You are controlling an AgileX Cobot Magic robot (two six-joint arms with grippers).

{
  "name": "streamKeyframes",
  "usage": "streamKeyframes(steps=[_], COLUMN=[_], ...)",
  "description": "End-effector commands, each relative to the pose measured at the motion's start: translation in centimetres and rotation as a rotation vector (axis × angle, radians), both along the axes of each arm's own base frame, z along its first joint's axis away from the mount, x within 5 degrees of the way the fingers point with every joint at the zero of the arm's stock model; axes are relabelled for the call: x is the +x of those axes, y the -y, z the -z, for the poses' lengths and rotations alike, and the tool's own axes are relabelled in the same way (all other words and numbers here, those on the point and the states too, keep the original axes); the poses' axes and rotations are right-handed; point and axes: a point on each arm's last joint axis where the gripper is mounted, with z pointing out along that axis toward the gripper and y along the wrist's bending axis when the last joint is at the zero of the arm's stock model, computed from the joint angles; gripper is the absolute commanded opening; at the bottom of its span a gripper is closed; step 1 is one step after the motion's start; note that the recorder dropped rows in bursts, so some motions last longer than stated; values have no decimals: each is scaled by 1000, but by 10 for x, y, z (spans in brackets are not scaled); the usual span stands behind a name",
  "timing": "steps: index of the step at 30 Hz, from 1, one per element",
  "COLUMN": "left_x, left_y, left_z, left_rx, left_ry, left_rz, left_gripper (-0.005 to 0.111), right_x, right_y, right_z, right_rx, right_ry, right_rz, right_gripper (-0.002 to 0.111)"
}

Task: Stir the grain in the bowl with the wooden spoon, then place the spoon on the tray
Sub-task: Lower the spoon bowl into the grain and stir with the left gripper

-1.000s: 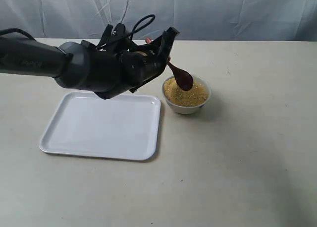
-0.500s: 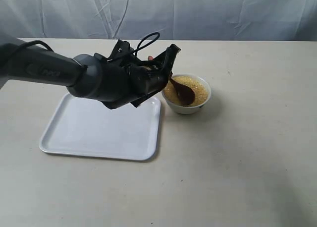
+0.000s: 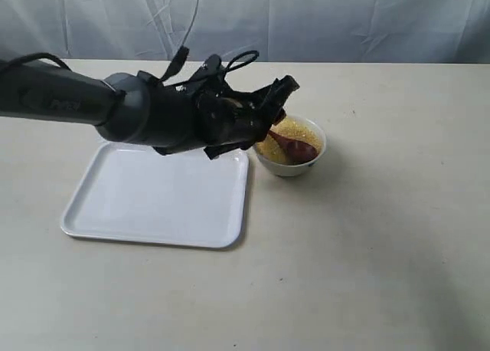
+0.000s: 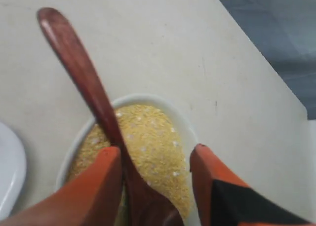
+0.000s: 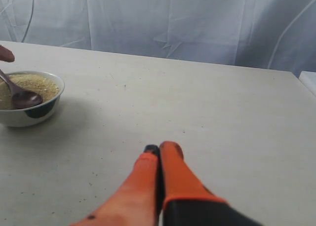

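Note:
The small white bowl (image 3: 291, 168) of yellow grain (image 3: 303, 128) stands just right of the white tray (image 3: 153, 194). The dark wooden spoon (image 3: 298, 146) has its round end down in the grain, handle slanting back to my left gripper (image 3: 277, 106), which hovers over the bowl's left rim. In the left wrist view the spoon (image 4: 94, 95) runs along one orange finger (image 4: 106, 179) of the left gripper (image 4: 155, 152), above the grain (image 4: 153, 147). The jaws are part open around it, with a gap on the other side. My right gripper (image 5: 160, 149) is shut and empty, far from the bowl (image 5: 29, 115).
The left arm's dark body and cables (image 3: 138, 113) hang over the tray's far edge. A white cloth backdrop (image 3: 321, 21) closes off the table's far side. The right arm is out of the exterior view.
The left gripper has lowered the spoon from above the bowl into the grain and shifted right over the bowl. The spoon's round end now lies toward the bowl's right side.

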Motion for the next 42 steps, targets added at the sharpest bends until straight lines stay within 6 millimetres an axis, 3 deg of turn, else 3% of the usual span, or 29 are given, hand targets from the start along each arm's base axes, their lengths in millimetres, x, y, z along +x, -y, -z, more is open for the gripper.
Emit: streamKeyframes(steps=[1, 2, 6, 9, 18, 23, 26, 27, 30, 33, 42], left_x=[4, 4, -1, -8, -33, -40, -38, -33, -22, -9, 33], left_y=[-19, -28, -45, -53, -77, -69, -70, -75, -87, -94, -67], left_z=[-50, -66, -92, -91, -31, -16, 4, 17, 28, 35, 61], left_rx=[37, 57, 165, 190, -6, -392, -375, -359, -414, -390, -385], left_ry=[66, 94, 210, 244, 149, 177, 114, 85, 85, 74, 63], left_rz=[95, 123, 200, 203, -7, 34, 12, -27, -83, -107, -68], left_gripper=[44, 44, 44, 44, 44, 44, 44, 44, 44, 60, 63], right_x=[0, 0, 0, 0, 0, 0, 0, 0, 0, 0, 0], right_y=[0, 0, 0, 0, 0, 0, 0, 0, 0, 0, 0], right_z=[0, 0, 0, 0, 0, 0, 0, 0, 0, 0, 0], right_rx=[-1, -1, -1, -1, -1, -1, -1, -1, -1, -1, -1], right_ry=[11, 11, 11, 11, 11, 11, 11, 11, 11, 11, 11], right_rz=[4, 4, 4, 4, 4, 4, 4, 4, 4, 4, 4], right_gripper=[0, 0, 0, 0, 0, 0, 0, 0, 0, 0, 0])
